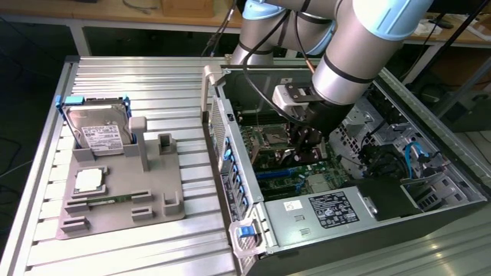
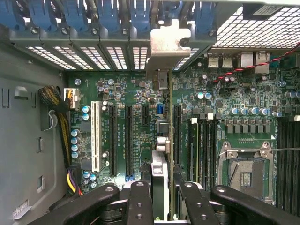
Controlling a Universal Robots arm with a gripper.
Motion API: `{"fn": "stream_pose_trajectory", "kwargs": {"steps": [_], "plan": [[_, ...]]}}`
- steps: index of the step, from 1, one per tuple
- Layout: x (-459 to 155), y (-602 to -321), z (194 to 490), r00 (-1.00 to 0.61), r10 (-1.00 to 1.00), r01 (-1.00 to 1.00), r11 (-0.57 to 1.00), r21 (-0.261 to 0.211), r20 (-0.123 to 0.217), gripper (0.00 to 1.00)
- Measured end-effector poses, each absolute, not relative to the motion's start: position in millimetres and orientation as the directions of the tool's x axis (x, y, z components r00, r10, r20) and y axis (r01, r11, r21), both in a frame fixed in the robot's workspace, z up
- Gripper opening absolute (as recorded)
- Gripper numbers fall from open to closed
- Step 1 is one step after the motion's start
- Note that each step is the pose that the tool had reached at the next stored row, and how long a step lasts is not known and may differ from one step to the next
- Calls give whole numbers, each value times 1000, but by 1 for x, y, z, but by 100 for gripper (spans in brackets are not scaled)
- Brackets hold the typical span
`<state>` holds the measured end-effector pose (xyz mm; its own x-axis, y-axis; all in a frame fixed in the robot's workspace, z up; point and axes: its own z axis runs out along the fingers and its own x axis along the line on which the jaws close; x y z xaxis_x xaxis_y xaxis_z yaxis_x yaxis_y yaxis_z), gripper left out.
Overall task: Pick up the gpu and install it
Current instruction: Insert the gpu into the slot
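The gpu (image 2: 165,140) was already picked up and inside the computer case (image 1: 429,190), seen edge-on and standing on its long edge over the black slots of the motherboard (image 2: 136,93). The gripper (image 2: 166,201) was drawn in narrow, its black fingers (image 2: 140,199) clamped on the thin board from both sides. The card's bare silver bracket (image 2: 166,44), flat stamped metal with a notched end, lay against the perforated rear wall below the blue plastic latches (image 2: 108,14). Whether the card was fully seated could not be told; release looked left to do. The motherboard was dark green and studded with small metal cans. Outside, on a grey moulded holder (image 1: 153,190) on the ribbed metal table (image 1: 153,69), lay the hard drive (image 1: 100,129).
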<state>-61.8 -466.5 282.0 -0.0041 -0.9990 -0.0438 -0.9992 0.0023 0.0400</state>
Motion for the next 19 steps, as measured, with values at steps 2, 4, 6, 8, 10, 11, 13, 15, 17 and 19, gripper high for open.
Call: {"fn": "stream_pose_trajectory", "kwargs": {"steps": [2, 4, 6, 8, 10, 11, 13, 15, 17, 19], "plan": [[-62, -467, 282, -4, -999, -999, 2, 40, -44, 27], [-62, -467, 282, -4, -999, -999, 2, 40, -44, 27], [-62, -467, 282, -4, -999, -999, 2, 40, -44, 27], [-66, -467, 282, -5, -999, -999, 3, 40, -44, 27], [-67, -466, 281, -5, -999, -999, 3, 40, -44, 27], [-68, -466, 281, -4, -999, -999, 3, 40, -44, 27], [-68, -467, 281, -4, -999, -999, 3, 40, -44, 27], [-68, -466, 280, -5, -999, -999, 3, 40, -43, 27], [-68, -466, 278, -5, -999, -999, 3, 40, -43, 27], [-68, -465, 275, -4, -999, -999, 3, 40, -43, 27]]}}
